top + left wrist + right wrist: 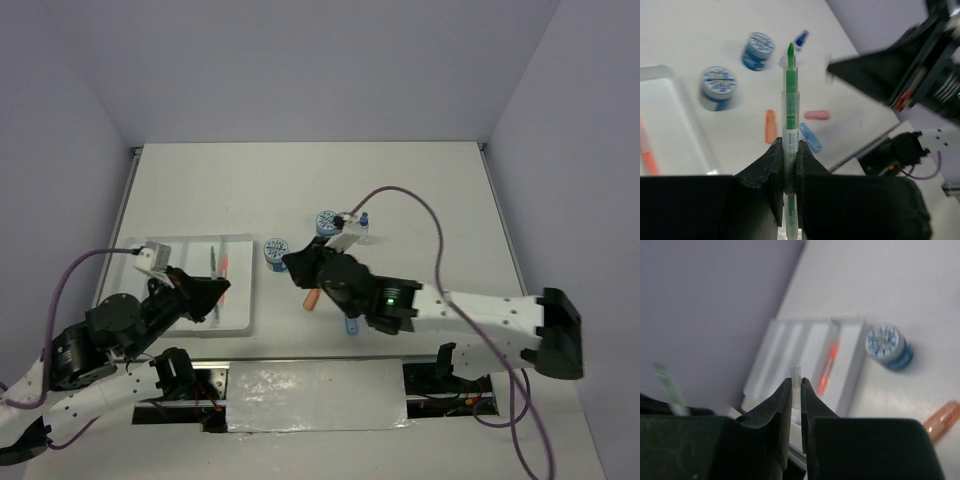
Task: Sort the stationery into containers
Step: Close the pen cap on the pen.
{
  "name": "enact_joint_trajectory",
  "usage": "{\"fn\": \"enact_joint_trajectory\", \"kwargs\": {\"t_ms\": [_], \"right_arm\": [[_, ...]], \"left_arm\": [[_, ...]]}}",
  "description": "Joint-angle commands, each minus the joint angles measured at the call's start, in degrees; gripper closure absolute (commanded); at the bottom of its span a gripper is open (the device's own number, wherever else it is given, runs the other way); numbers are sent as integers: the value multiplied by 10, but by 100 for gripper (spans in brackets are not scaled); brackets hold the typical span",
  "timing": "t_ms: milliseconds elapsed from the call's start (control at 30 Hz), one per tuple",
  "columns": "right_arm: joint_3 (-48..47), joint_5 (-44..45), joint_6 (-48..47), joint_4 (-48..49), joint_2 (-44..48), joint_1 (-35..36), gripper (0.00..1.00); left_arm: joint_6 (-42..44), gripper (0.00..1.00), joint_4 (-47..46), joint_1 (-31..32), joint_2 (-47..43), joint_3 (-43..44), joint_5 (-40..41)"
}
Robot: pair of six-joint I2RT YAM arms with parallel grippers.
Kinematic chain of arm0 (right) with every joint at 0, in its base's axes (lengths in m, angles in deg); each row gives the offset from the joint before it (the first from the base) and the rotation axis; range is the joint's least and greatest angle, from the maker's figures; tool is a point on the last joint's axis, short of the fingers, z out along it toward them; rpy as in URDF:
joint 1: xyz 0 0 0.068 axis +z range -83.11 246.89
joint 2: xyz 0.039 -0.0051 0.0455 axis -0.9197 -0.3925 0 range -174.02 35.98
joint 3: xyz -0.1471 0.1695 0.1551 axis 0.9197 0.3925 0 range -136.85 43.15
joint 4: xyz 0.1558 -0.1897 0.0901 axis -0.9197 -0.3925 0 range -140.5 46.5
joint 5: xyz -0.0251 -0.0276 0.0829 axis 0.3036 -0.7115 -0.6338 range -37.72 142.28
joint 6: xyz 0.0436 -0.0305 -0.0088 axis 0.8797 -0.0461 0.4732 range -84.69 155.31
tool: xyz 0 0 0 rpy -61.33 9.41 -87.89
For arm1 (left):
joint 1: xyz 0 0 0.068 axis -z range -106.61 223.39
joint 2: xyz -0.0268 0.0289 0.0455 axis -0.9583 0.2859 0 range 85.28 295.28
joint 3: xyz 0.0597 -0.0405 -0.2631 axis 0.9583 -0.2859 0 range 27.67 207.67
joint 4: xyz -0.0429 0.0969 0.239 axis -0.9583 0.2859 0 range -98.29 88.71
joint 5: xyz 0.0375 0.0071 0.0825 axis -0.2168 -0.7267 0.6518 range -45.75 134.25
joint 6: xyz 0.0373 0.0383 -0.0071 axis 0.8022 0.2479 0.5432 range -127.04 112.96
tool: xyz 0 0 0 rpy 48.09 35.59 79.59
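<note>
While the left gripper (790, 148) is clamped on the green pen (790, 85), mid-frame in its wrist view with the tip pointing up-frame, the white tray (662, 115) sits at the left edge holding an orange pen (647, 152), so I'd judge the step as binning this pen. Right gripper (796, 388) has its jaws pinched on a thin pale stub (796, 372), can't tell what, lower centre of its view. Next move likely needs the pen swung over a long compartment, lined up lengthwise, lowered, released; orange marker (770, 126), pink marker (817, 115), blue marker (810, 137) lie loose right of the tray.
</note>
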Motion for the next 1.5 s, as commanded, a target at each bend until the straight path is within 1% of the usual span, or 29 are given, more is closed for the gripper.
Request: {"fn": "enact_joint_trajectory", "kwargs": {"t_ms": [0,67,100,167,233,333,400,500,567,633,800,933,1167,1467], "right_arm": [[37,74,-212,129,104,-14,100],[30,69,-238,131,160,-22,100],[28,55,-253,146,176,-21,100],[26,35,-279,162,221,-22,100],[26,10,-296,179,252,-22,100],[42,-11,-316,198,276,-22,100],[52,-19,-320,210,285,-22,100],[81,-59,-318,237,309,-22,100],[95,-67,-295,241,319,-22,100],[97,-73,-283,232,320,-22,100],[109,-122,-240,252,310,-21,100],[102,-142,-223,255,292,-22,100],[97,-143,-209,251,278,-22,100],[86,-154,-209,246,286,-22,100]], "left_arm": [[31,100,-210,2,33,-53,-167],[46,100,-296,3,44,-93,-231],[50,100,-373,3,58,-105,-288],[54,100,-443,3,77,-129,-325],[54,100,-495,3,117,-128,-341],[43,100,-522,2,190,-108,-338],[40,100,-534,2,214,-99,-344],[36,100,-546,2,242,-86,-353],[36,100,-557,2,250,-86,-353],[35,100,-568,3,252,-91,-358],[44,100,-620,2,259,-104,-395],[47,100,-635,2,263,-112,-408],[49,100,-627,2,251,-117,-402],[47,100,-616,3,245,-131,-389]]}}
